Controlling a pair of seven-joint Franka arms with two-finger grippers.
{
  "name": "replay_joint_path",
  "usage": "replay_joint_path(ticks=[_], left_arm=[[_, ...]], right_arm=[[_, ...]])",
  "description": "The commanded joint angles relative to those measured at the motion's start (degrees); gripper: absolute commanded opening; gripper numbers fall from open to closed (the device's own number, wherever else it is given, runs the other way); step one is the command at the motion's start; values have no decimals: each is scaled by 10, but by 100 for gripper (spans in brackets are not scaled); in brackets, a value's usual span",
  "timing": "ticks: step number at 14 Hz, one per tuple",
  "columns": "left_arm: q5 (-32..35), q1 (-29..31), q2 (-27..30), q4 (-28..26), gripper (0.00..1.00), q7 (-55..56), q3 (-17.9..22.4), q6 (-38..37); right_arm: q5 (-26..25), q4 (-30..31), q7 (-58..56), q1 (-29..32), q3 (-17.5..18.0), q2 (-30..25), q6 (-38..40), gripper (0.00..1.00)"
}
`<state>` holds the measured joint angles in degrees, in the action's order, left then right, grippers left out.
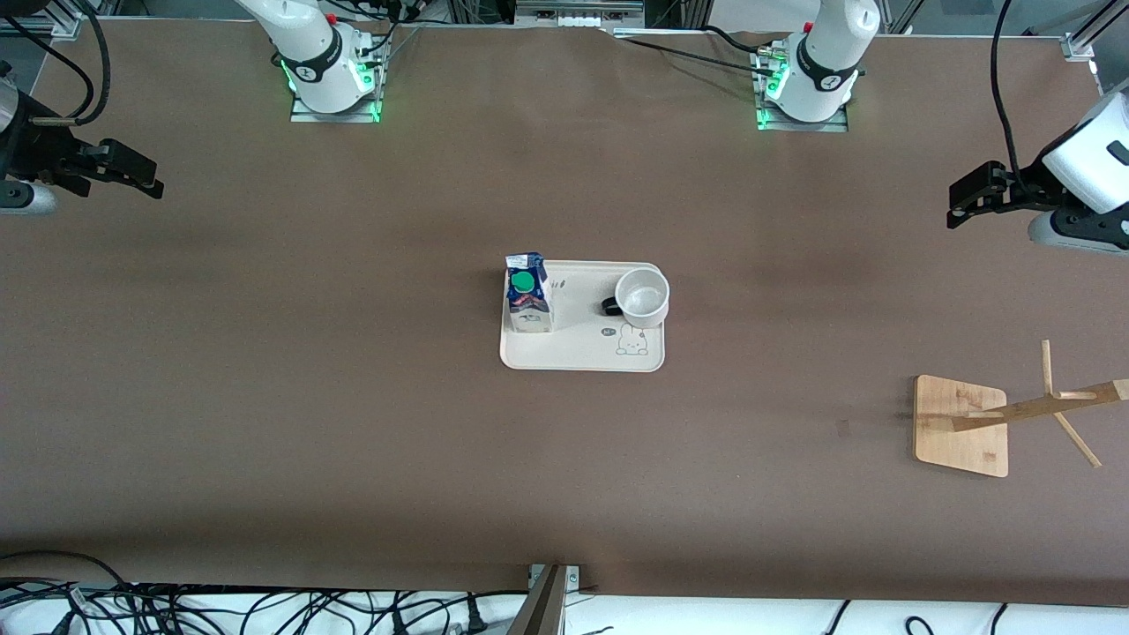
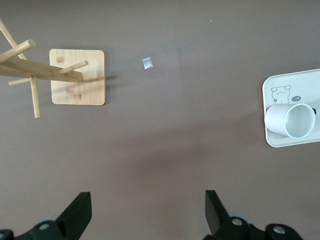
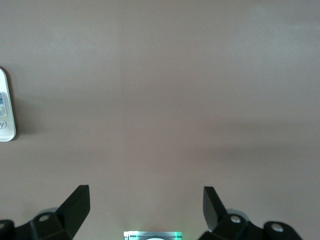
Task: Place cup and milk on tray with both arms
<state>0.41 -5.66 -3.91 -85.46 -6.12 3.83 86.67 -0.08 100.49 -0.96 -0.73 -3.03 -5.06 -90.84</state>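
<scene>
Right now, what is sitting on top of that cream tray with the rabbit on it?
On the tray stand the milk, upright at the right arm's end, and the cup, mouth up and empty, at the left arm's end. The rabbit drawing shows; the tray surface beneath both is covered.

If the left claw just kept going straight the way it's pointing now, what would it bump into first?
Probably just the bare brown table. The left gripper hangs open, looking down on empty tabletop, with the wooden rack off to one side and the tray holding the cup off to the other.
</scene>
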Motion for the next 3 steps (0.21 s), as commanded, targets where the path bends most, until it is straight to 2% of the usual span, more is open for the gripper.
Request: replay_joint_path(ticks=[1,3], left_arm=[[4,18,14,-19,100,-14,1,4],[5,18,15,-22,100,-14,1,-4]], right_arm=[[11,-14,-2,9,3,2,10,100],[14,-21,-1,8,4,12,9,100]])
